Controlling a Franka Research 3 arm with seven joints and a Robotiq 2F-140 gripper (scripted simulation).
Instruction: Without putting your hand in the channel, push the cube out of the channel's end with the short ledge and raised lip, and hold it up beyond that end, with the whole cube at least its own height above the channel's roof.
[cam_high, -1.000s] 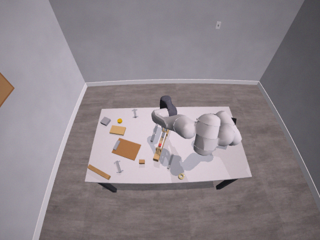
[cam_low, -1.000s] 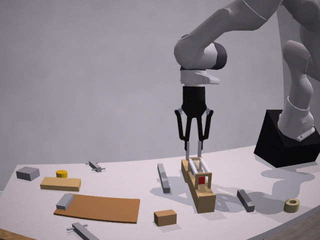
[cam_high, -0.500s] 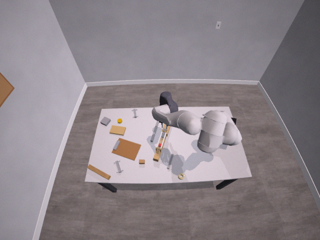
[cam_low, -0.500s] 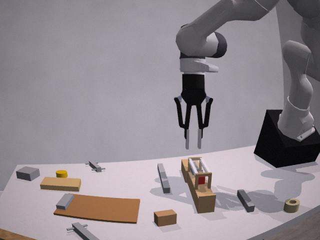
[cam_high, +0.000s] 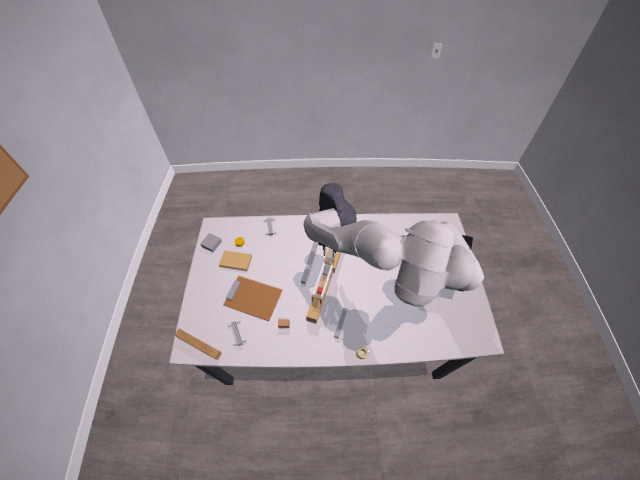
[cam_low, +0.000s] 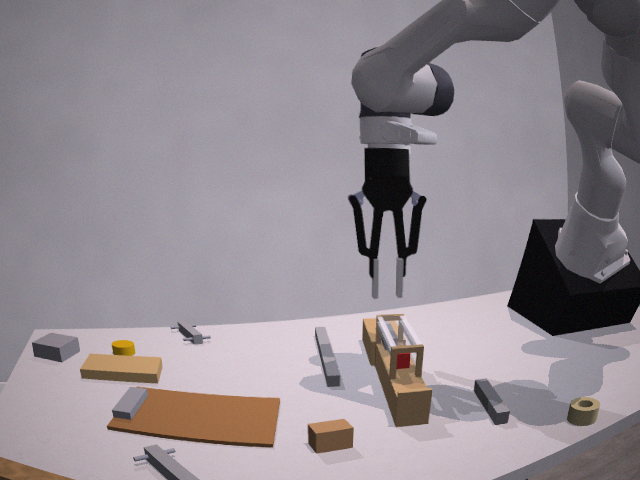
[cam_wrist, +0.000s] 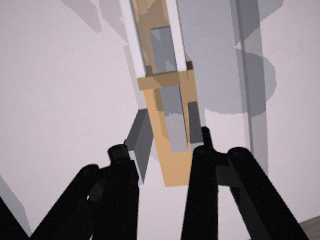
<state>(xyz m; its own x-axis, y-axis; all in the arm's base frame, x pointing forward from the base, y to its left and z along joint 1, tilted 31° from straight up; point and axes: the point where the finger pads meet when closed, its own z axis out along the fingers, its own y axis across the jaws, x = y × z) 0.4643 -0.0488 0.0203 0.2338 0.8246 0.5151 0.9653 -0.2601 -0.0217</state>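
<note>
The wooden channel (cam_high: 312, 316) (cam_low: 412, 408) (cam_wrist: 175, 175) stands mid-table under a roof of pale bars. The red cube (cam_high: 320, 289) (cam_low: 403, 360) sits inside it, by the end frame nearer the exterior view. A grey bar (cam_wrist: 174, 120) lies along the channel floor at the opposite end, partly under the roof and partly outside it. My gripper (cam_low: 387, 294) (cam_wrist: 169, 119) is partly open and empty, pointing down. It hangs above that opposite end, and its fingertips are clear of the channel. The top view mostly hides it behind the arm.
A loose grey bar (cam_high: 305, 276) (cam_low: 327, 356) lies left of the channel, a shorter one (cam_high: 340, 323) (cam_low: 491, 401) to its right. A brown block (cam_high: 283, 323) (cam_low: 330, 435) is near its front end. A flat brown board (cam_high: 257, 299) (cam_low: 206, 415) lies farther left, a ring (cam_low: 583, 414) at front right.
</note>
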